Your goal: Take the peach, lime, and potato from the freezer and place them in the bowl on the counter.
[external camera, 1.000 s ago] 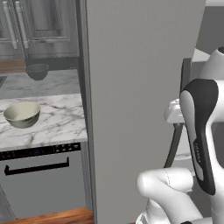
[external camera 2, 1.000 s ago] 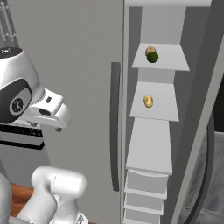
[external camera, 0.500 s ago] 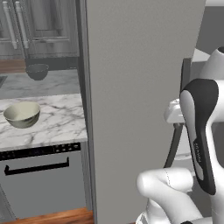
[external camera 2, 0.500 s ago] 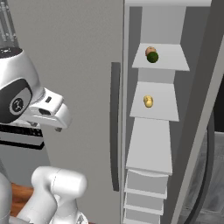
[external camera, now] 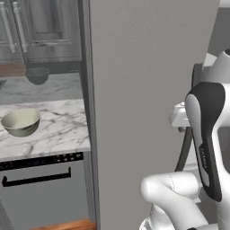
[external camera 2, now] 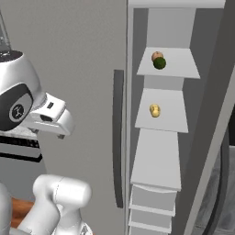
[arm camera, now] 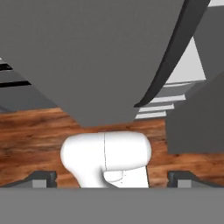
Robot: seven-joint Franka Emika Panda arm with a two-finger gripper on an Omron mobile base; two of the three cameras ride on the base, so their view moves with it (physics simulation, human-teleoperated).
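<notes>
The freezer [external camera 2: 183, 137] stands open, its white shelves bare to the right base view. On the top shelf a reddish peach [external camera 2: 157, 55] touches a green lime [external camera 2: 159, 64] just in front of it. One shelf lower lies the yellowish potato [external camera 2: 155, 110]. The cream bowl [external camera: 20, 121] rests on the marble counter [external camera: 60, 130], left of the freezer's grey side [external camera: 148, 90]. My gripper [arm camera: 111, 179] points down toward the floor in front of the freezer; its dark fingertips [arm camera: 43, 178] stand wide apart, open, holding nothing. The white hand [external camera 2: 48, 117] hangs well left of the shelves.
The cream bowl's dark grey reflection shows in the backsplash at the back of the counter under wood-grain cabinets [external camera: 40, 29]. A dishwasher front [external camera: 42, 188] with a black handle lies below the counter. The freezer door's dark edge seal [arm camera: 168, 57] and drawers [external camera 2: 149, 206] are close by.
</notes>
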